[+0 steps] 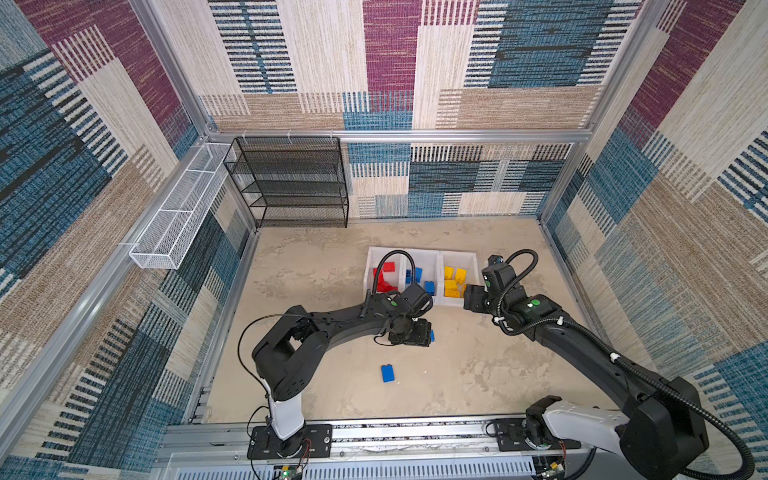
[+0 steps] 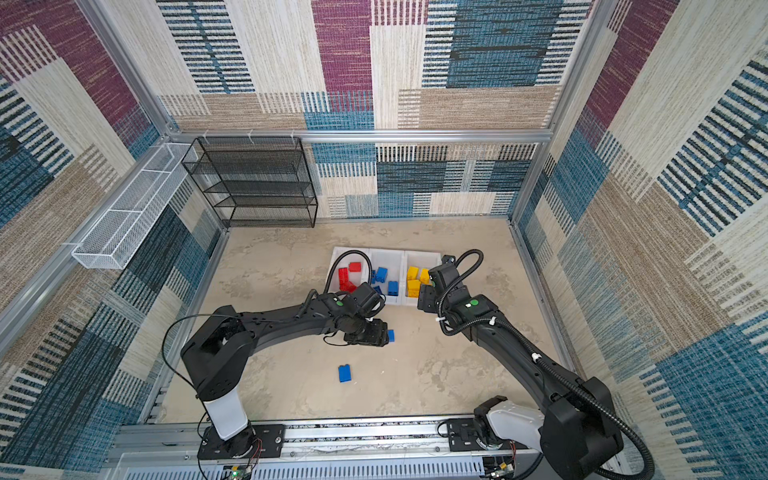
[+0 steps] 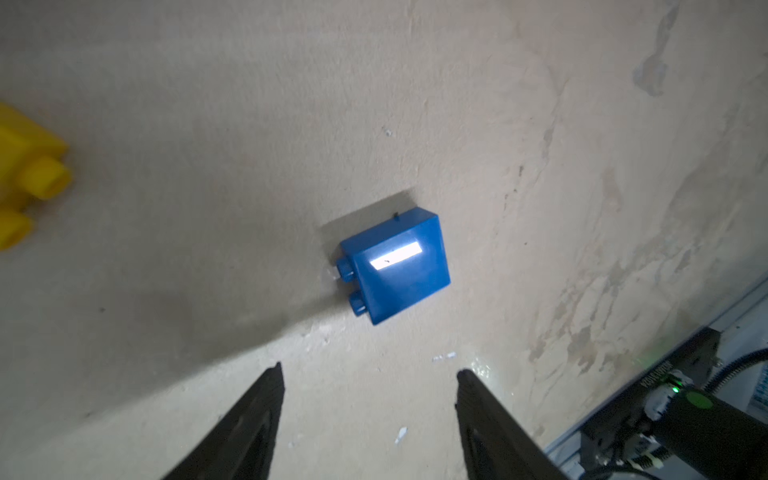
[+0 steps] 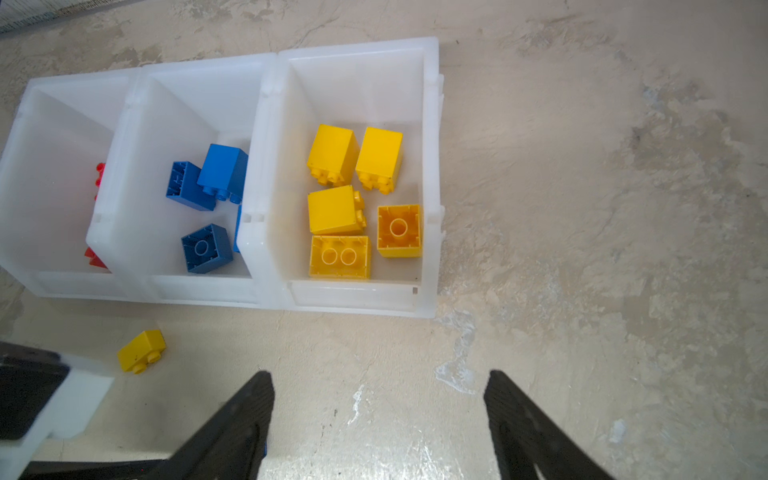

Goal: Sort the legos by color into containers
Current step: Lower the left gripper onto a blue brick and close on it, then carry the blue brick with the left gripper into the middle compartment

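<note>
Legos (image 4: 379, 158): most are in three white bins that stand in a row on the table (image 1: 311, 291); three lie loose outside them.
Lone blue brick (image 1: 387, 372): on the bare table, well apart from the bins, on the side nearer the arm bases and clear of both grippers.
Left bin (image 4: 54, 124): holds the red bricks (image 1: 386, 274); the left arm's cable crosses in front of it in both top views.
Left gripper (image 3: 368, 370): over the table in front of the bins, released, with its fingers spread and nothing between them.
Near blue brick (image 3: 395, 270): on its side with the studs pointing sideways, just beyond the left fingertips and untouched. In both top views only an edge shows past the gripper body.
Loose yellow brick (image 4: 142, 351): on its side on the table, near the front of the bins and touching none of them.
Middle bin (image 4: 174, 108): holds several blue bricks (image 4: 224, 170), at least one with its hollow underside up.
Right bin (image 4: 357, 83): holds five yellow bricks (image 4: 336, 210), two of them underside up.
Right gripper (image 4: 378, 374): in front of the right bin over bare table, fingers wide apart and empty.
</note>
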